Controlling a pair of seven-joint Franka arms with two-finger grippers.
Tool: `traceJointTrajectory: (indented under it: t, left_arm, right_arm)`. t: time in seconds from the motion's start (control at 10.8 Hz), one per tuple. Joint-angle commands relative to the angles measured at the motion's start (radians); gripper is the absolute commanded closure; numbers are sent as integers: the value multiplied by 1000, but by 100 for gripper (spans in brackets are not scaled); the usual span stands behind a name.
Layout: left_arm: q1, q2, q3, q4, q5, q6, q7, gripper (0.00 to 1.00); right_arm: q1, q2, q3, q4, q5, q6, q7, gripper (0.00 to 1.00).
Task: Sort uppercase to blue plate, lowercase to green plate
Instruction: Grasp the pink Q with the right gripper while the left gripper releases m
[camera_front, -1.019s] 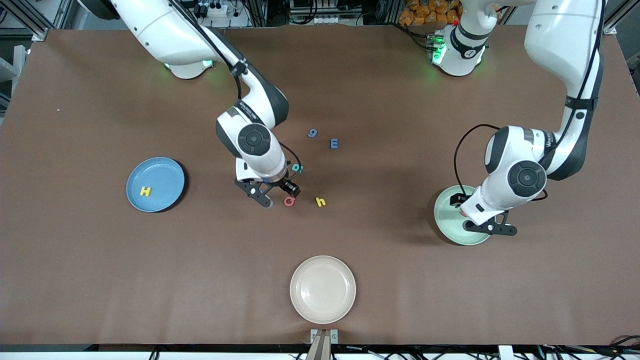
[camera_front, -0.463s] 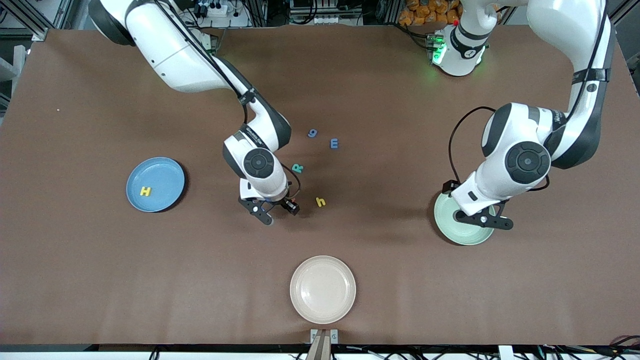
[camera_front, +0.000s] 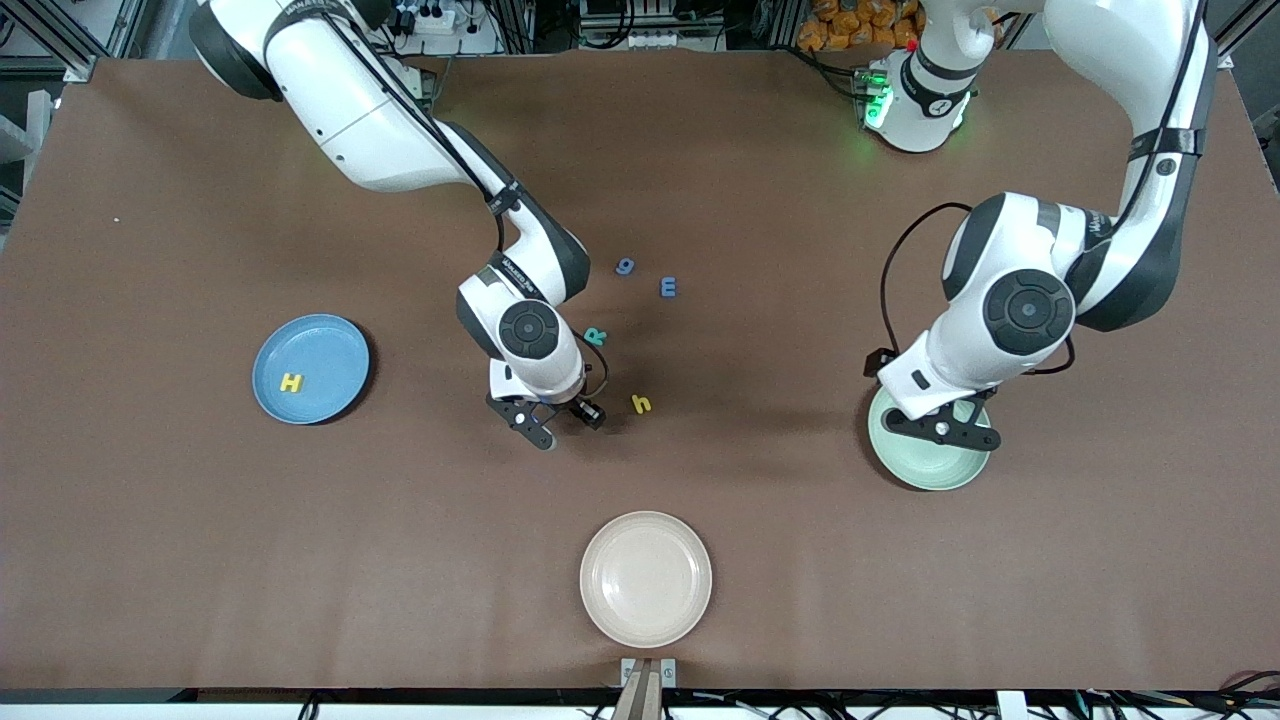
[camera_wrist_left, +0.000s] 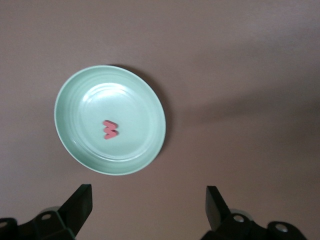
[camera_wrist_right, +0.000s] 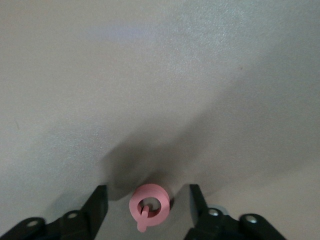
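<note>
A broad table (camera_front: 200, 560) covered in plain brown matte cloth is seen filling nearly the whole front view, faintly creased near the camera's edge. Soft shadows are cast across its middle. Along the top edge, aluminium framing (camera_front: 60, 40), a power strip (camera_front: 425, 18) and tangled cables are made out, with a heap of orange objects (camera_front: 850, 22) beside them. A small metal bracket (camera_front: 648, 675) is fixed at the table's near edge.

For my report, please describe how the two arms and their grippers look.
Both arms are glossy white with dark grey joints and round black caps. A black cable runs along each. The right gripper and left gripper have black two-finger jaws. The bases glow green.
</note>
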Motion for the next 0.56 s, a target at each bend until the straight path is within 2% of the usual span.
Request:
traceJointTrajectory:
  t: [0.0, 0.37, 0.46]
  left_arm:
    - [-1, -21, -55, 48, 4, -86, -98, 0]
    - [17, -40, -163, 40, -60, -127, -319, 0]
    - [17, -62, -167, 25, -91, -140, -329, 0]
  right_arm:
    - [13, 17, -6, 27, 3, -9, 18, 32]
    - [21, 23, -7, 21, 6, -9, 16, 34]
    - [22, 23, -6, 21, 8, -14, 18, 35]
